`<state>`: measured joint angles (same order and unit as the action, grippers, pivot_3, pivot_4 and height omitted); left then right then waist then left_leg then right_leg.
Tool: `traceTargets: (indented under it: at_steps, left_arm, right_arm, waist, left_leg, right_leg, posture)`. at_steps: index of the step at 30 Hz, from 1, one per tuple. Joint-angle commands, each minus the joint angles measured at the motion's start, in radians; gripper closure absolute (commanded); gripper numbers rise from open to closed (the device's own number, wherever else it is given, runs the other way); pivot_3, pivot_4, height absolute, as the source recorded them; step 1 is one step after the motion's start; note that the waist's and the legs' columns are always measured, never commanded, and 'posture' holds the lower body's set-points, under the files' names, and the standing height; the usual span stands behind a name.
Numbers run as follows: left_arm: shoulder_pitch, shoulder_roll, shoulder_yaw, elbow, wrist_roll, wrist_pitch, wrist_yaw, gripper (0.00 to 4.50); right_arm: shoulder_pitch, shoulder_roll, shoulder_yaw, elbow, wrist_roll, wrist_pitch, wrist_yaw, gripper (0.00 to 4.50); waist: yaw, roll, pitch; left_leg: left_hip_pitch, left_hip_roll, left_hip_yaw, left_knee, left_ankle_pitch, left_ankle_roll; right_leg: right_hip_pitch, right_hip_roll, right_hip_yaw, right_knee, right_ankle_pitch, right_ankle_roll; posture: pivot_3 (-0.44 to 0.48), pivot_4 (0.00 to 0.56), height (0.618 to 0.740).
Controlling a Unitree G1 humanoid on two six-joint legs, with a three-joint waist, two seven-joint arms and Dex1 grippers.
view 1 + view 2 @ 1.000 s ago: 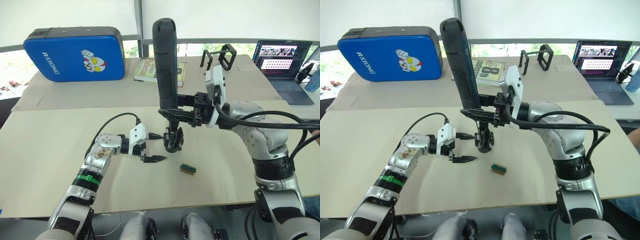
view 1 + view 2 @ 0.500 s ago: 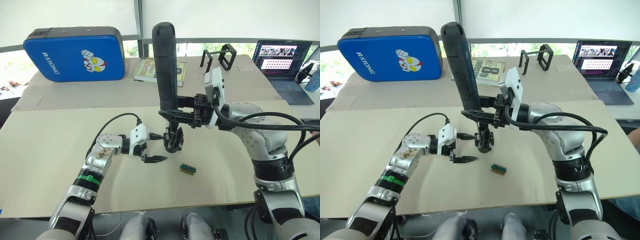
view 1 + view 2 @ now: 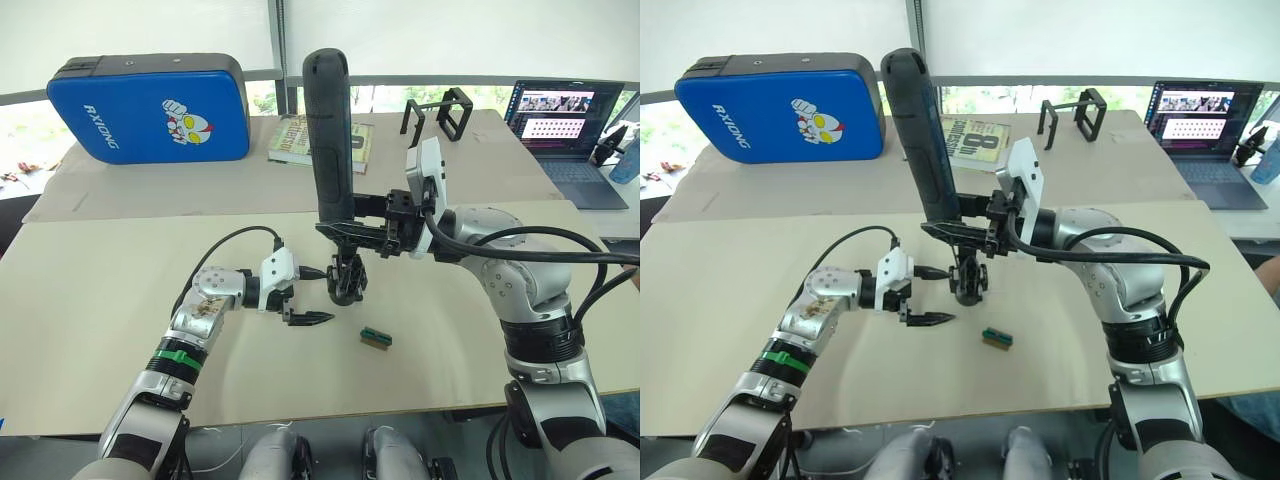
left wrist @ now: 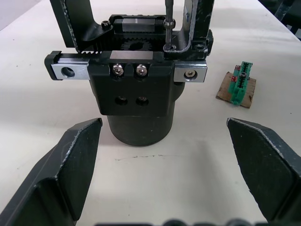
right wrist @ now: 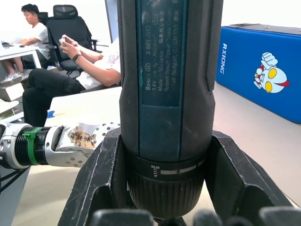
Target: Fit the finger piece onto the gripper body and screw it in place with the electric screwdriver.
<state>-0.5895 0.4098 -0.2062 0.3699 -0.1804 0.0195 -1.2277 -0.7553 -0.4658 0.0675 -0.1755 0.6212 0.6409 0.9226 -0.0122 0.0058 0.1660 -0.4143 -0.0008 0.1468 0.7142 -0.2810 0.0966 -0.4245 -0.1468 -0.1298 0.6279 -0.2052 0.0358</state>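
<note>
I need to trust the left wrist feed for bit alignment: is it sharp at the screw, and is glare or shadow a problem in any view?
Left wrist view: the gripper body and the electric screwdriver bit at its screw are sharp, evenly lit, with soft shadow only. Head views: bright windows behind, table readable. Right wrist view: the screwdriver barrel is in focus, with its label legible.

Head views overhead; wrist views close.

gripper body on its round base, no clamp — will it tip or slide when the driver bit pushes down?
Tipping looks possible: the gripper body stands upright on a narrower round base, with the bit of the electric screwdriver pressing near one top edge. It probably slides easily on the smooth table. The left gripper is open beside it, not bracing it.
</note>
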Motion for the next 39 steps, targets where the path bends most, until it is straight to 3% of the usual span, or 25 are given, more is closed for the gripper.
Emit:
traceTargets:
  at_steps: [1, 14, 24, 27, 30, 39]
  left_arm:
    - [-0.022, 0.001, 0.01, -0.01, -0.003, -0.028, 0.0, 0.0]
    - [-0.025, -0.01, 0.007, 0.005, -0.004, -0.029, 0.006, 0.0]
    - [-0.115, -0.146, 0.003, 0.242, 0.057, -0.13, 0.112, 0.0]
    - [-0.134, -0.169, -0.003, 0.304, 0.072, -0.176, 0.106, 0.89]
    - [-0.148, -0.171, -0.009, 0.352, 0.086, -0.217, 0.095, 2.17]
    - [-0.175, -0.176, 0.002, 0.419, 0.089, -0.254, 0.079, 2.16]
  right_arm:
    - [-0.002, -0.006, -0.022, -0.03, 0.003, -0.033, 0.014, 2.6]
    - [0.017, 0.0, -0.02, -0.026, -0.023, -0.064, 0.028, 2.6]
    - [0.059, 0.004, -0.009, -0.004, -0.072, -0.174, 0.06, 2.6]
    - [0.068, 0.002, -0.007, -0.003, -0.075, -0.18, 0.066, 2.6]
    - [0.083, -0.008, 0.003, -0.002, -0.07, -0.164, 0.084, 2.6]
    - [0.087, -0.036, 0.084, 0.096, -0.108, -0.055, 0.094, 2.6]
  waist:
    - [0.0, 0.0, 0.0]
    - [0.001, 0.0, 0.0]
    - [0.001, 0.0, 0.0]
    - [0.0, 0.0, 0.0]
    - [0.001, -0.001, 0.0]
    - [0.001, -0.007, -0.007]
  left_leg:
    - [0.0, 0.0, 0.0, 0.0, 0.0, 0.0]
    - [0.0, 0.0, 0.0, 0.0, 0.0, 0.0]
    - [0.0, -0.001, 0.0, 0.0, 0.0, 0.0]
    - [0.0, 0.0, 0.0, 0.0, 0.0, 0.0]
    - [0.0, 0.0, 0.0, 0.0, 0.0, 0.0]
    - [0.005, 0.0, 0.0, 0.0, 0.0, 0.0]
  right_leg:
    - [0.0, 0.0, 0.0, 0.0, 0.0, 0.0]
    - [0.0, 0.0, 0.0, 0.0, 0.0, 0.0]
    - [0.001, 0.0, 0.0, 0.0, 0.0, 0.001]
    - [0.001, 0.0, 0.0, 0.0, 0.0, 0.001]
    - [0.001, 0.0, 0.0, 0.0, 0.0, 0.001]
    - [0.003, -0.001, 0.001, -0.002, 0.0, 0.0]
  posture:
    - [0.0, 0.15, 0.74]
    - [0.0, 0.15, 0.74]
    - [0.0, 0.15, 0.74]
    - [0.0, 0.15, 0.74]
    - [0.0, 0.15, 0.74]
    - [0.0, 0.15, 0.74]
